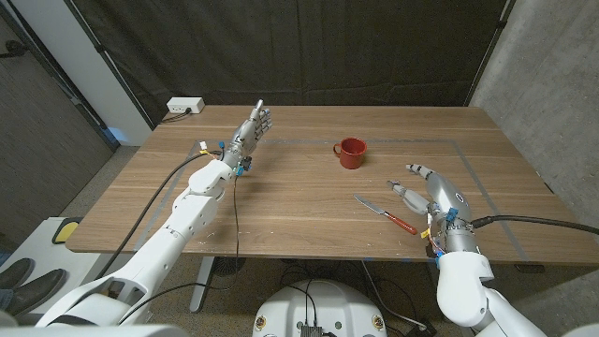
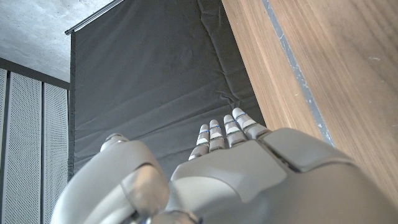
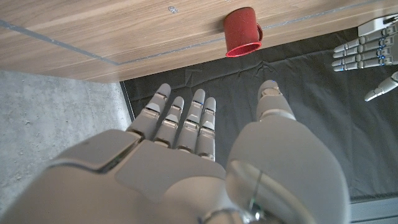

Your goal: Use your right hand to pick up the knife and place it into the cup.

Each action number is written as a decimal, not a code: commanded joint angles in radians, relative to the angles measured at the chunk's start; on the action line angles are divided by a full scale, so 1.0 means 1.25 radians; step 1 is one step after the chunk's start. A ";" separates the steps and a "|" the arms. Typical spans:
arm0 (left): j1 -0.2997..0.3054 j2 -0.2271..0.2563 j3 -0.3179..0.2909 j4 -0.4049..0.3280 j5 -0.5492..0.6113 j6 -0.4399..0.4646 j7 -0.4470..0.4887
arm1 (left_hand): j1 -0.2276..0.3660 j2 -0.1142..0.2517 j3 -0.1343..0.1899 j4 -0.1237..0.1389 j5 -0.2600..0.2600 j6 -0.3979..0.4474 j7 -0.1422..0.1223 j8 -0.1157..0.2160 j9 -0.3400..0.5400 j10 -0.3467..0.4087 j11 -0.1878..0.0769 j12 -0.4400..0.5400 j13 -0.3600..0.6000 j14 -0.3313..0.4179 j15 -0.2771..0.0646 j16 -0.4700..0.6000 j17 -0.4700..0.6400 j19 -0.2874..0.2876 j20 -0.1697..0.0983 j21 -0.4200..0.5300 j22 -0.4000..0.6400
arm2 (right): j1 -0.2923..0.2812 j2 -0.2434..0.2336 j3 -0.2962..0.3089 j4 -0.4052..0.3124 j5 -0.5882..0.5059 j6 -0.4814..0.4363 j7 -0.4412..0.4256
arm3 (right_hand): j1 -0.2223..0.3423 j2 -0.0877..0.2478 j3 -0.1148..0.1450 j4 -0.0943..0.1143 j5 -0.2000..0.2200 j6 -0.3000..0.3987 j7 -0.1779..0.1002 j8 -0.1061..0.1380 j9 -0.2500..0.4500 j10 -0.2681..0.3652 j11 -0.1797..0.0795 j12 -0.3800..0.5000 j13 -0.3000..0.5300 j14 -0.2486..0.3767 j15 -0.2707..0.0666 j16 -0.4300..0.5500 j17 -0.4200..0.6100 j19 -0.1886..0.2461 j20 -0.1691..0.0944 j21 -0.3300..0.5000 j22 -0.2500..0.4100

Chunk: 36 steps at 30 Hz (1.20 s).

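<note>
Wooden table (image 1: 281, 201) seen from above. Knife (image 1: 385, 214) w/ red handle lies flat near the front edge, right of centre, blade pointing toward the table's middle. Red cup (image 1: 351, 152) stands upright further back, well apart from the knife, mouth open. Right hand (image 1: 426, 192) sits just beside the knife, fingers spread, holding nothing. Left hand (image 1: 249, 133) waits toward the back-left, fingers extended, also holding nothing. Knife looks light, stiff, thin and low to the wood, so prob. hard to get under; handle is the safer hold. Open room btwn knife and cup; front edge is close.
</note>
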 commanded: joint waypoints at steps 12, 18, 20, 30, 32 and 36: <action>-0.040 -0.015 0.000 0.079 -0.014 -0.011 -0.035 | 0.000 0.003 -0.003 0.000 -0.001 -0.001 -0.001 -0.005 0.001 0.002 -0.006 -0.004 0.001 0.004 0.000 -0.002 0.001 -0.005 -0.001 -0.006 0.005 | 0.192 -0.069 -0.237 -0.017 -0.172 -0.380 0.133 | 0.055 -0.004 0.000 0.009 -0.001 0.062 0.005 0.007 0.008 0.065 0.002 0.013 0.003 0.077 0.031 0.016 0.003 0.141 0.065 0.028 -0.001; -0.055 -0.022 0.001 0.102 -0.018 -0.019 -0.048 | 0.001 0.005 -0.003 0.000 -0.002 -0.001 -0.002 -0.006 0.001 0.001 -0.005 -0.004 0.001 0.003 0.001 -0.003 0.001 -0.007 0.000 -0.009 0.005 | 0.261 -0.079 -0.328 -0.009 -0.219 -0.478 0.177 | 0.058 -0.005 -0.003 0.012 -0.002 0.071 -0.006 0.007 0.008 0.076 -0.006 0.015 0.003 0.082 0.036 0.013 0.004 0.136 0.078 0.019 -0.001; -0.058 -0.023 0.002 0.109 -0.019 -0.021 -0.053 | 0.001 0.005 -0.003 0.000 -0.002 -0.001 -0.002 -0.006 0.001 0.001 -0.005 -0.004 0.001 0.003 0.001 -0.003 0.001 -0.007 0.000 -0.009 0.005 | 0.283 -0.083 -0.356 -0.003 -0.234 -0.506 0.187 | 0.059 -0.006 -0.004 0.013 -0.002 0.073 -0.011 0.006 0.009 0.074 -0.019 0.013 0.003 0.082 0.036 0.012 0.004 0.134 0.081 0.016 -0.001; -0.058 -0.022 -0.001 0.115 -0.022 -0.027 -0.061 | 0.001 0.007 -0.004 0.000 -0.003 -0.001 -0.002 -0.007 0.001 0.001 -0.006 -0.005 0.001 0.003 0.000 -0.004 0.001 -0.009 0.001 -0.011 0.005 | 0.336 -0.106 -0.424 0.004 -0.224 -0.582 0.191 | 0.061 -0.005 -0.006 0.015 -0.002 0.075 -0.015 0.004 0.009 0.076 -0.022 0.012 0.003 0.088 0.038 0.011 0.004 0.127 0.086 0.009 -0.001; -0.057 -0.021 -0.001 0.113 -0.022 -0.026 -0.061 | 0.001 0.007 -0.004 0.000 -0.003 -0.001 -0.002 -0.007 0.001 0.001 -0.006 -0.006 0.001 0.003 0.000 -0.004 0.001 -0.009 0.000 -0.012 0.005 | 0.344 -0.110 -0.432 0.005 -0.214 -0.591 0.188 | 0.061 -0.005 -0.006 0.015 -0.002 0.075 -0.016 0.004 0.009 0.077 -0.022 0.012 0.003 0.088 0.038 0.011 0.004 0.126 0.086 0.008 -0.001; -0.055 -0.018 -0.002 0.110 -0.024 -0.022 -0.064 | 0.002 0.008 -0.004 0.000 -0.004 -0.001 -0.003 -0.007 0.001 0.001 -0.005 -0.006 0.001 0.003 0.000 -0.004 0.001 -0.009 0.001 -0.013 0.005 | 0.354 -0.111 -0.440 0.010 -0.206 -0.603 0.198 | 0.063 -0.003 -0.006 0.016 -0.002 0.075 -0.018 0.003 0.010 0.077 -0.023 0.012 0.003 0.089 0.037 0.011 0.004 0.123 0.086 0.006 -0.001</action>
